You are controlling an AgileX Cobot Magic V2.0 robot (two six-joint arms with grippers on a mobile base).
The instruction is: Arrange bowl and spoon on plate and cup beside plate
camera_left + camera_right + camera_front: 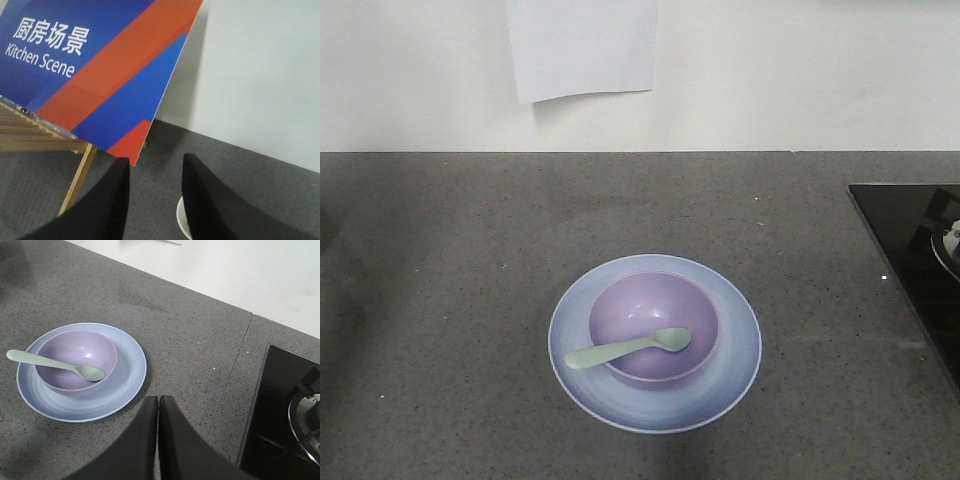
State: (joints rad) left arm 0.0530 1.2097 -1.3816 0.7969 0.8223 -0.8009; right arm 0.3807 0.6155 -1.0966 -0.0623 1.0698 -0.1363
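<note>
The pale blue-lilac plate (735,340) lies on the grey counter with the lavender bowl (650,310) standing in it. The mint-green spoon (625,350) rests across the bowl, head inside and handle over the left rim. The right wrist view shows the same plate (125,375), bowl (75,347) and spoon (55,364) to the left of my right gripper (158,399), which is shut on nothing. My left gripper (155,162) is open above the counter. Only a piece of the cup's white rim (181,220) shows, beside and under the right finger. Neither gripper appears in the front view.
A black hob (910,230) with a burner (307,420) fills the counter's right side. A blue and orange "Kitchen Scene" board (90,65) on a wooden stand (75,185) is ahead of the left gripper. White paper (582,45) hangs on the wall.
</note>
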